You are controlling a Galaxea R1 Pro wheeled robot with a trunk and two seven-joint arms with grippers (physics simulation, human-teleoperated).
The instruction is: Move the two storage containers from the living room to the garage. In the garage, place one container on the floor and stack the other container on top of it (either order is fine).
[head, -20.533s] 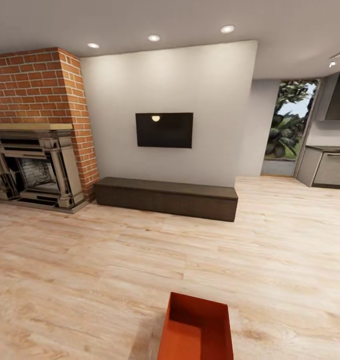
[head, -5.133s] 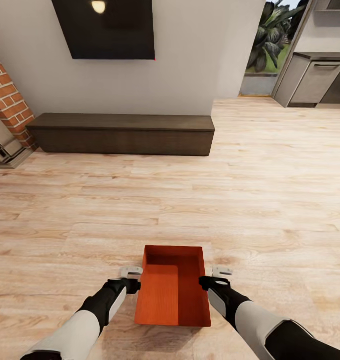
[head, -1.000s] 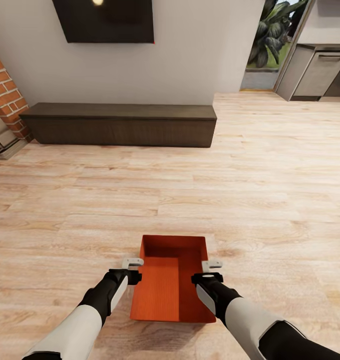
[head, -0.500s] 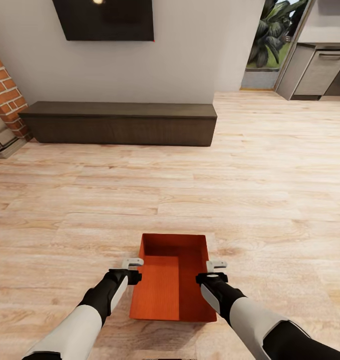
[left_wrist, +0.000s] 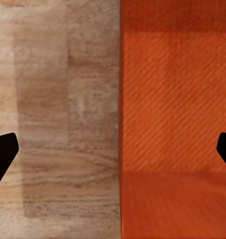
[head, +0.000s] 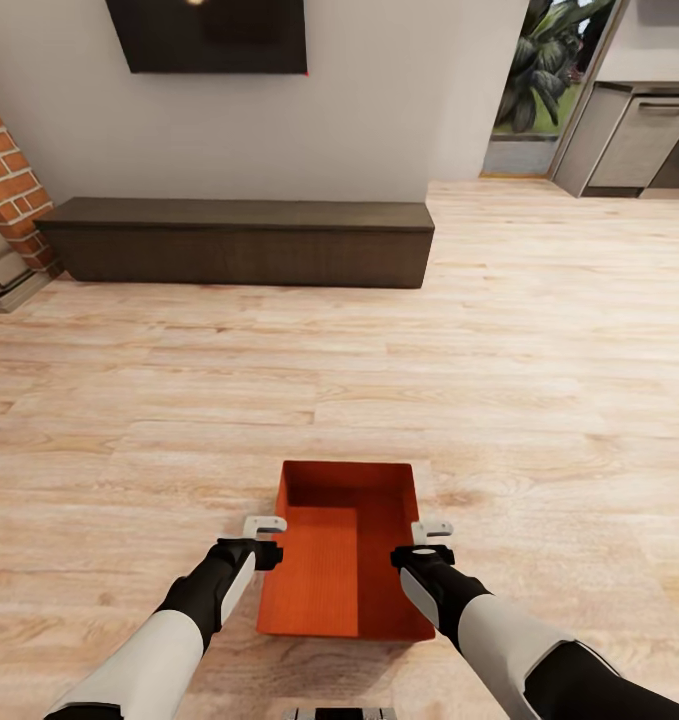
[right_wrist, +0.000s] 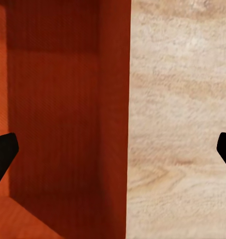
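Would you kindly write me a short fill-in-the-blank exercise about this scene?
1. The orange box sits on the light ____ floor.
2. The left gripper straddles the box's left ____, jaws apart.
3. The right gripper has its jaws ____.
4. Under the wall screen stands a long dark ____.

Missing words: wood; wall; open; cabinet

One orange container [head: 341,565] sits on the plank floor [head: 479,380]. Two grippers flank it, left [head: 264,540] and right [head: 429,543]. Farther off stand one low cabinet [head: 234,242], one wall screen [head: 209,35] and one brick fireplace [head: 4,200].
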